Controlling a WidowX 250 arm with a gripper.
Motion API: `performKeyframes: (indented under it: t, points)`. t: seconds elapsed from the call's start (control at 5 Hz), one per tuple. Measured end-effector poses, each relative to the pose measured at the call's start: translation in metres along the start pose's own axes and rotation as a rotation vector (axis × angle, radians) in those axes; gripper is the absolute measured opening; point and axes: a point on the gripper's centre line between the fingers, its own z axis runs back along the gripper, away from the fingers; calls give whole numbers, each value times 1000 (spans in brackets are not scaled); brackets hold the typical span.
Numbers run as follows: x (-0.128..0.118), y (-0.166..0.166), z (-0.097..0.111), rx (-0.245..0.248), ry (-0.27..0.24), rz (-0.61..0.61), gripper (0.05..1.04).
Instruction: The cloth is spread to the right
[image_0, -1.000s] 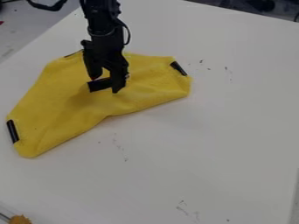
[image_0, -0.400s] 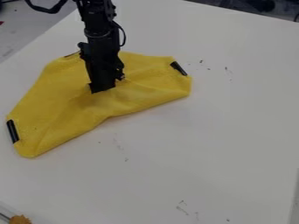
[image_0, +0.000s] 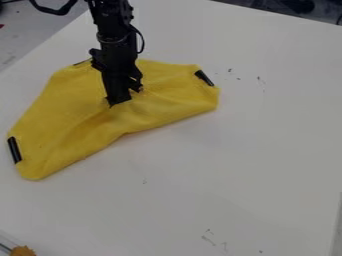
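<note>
Right now, the yellow cloth (image_0: 73, 105) lies on the white table (image_0: 260, 150), mostly between the middle of the view and its left side, toward 10 o'clock. Its longer end reaches down to 8 o'clock and its shorter end points to 2 o'clock, with the lower edge dipping inward between them. A black strip (image_0: 204, 78) sits at the cloth's 2 o'clock corner, another black piece (image_0: 15, 150) at its 8 o'clock corner, and a thin dark edging (image_0: 83, 62) shows near its 11 o'clock corner. The black arm (image_0: 113, 35) comes in from 11 o'clock at the top, and its gripper (image_0: 121, 99) hangs down over the cloth, the lower end at the cloth's surface. It is closed, but whether it is gripping the fabric, I cannot tell. Soft creases spread around that spot, one running out between 7 and 8 o'clock. A black cable (image_0: 53, 10) loops beside the arm, toward the view's top left corner. Small dark marks (image_0: 259, 78) dot the table between 1 and 2 o'clock, and fainter scuffs (image_0: 209, 240) lie between 5 and 6. Down between 7 and 8, at the view's corner, there is a small orange-brown thing (image_0: 23, 251) with a thin rod (image_0: 5, 248) beside it.
</note>
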Motion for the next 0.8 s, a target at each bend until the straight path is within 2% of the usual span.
performKeyframes:
  t: [0.2, 0.4, 0.6, 0.8]
  points:
    - [1, -12, 9, 23, -3, -21, 62]
    - [-4, -34, 28, 42, -38, -27, 62]
    - [-18, -63, 36, 35, -69, -25, 61]
    - [-34, -82, 28, -1, -75, -2, 61]
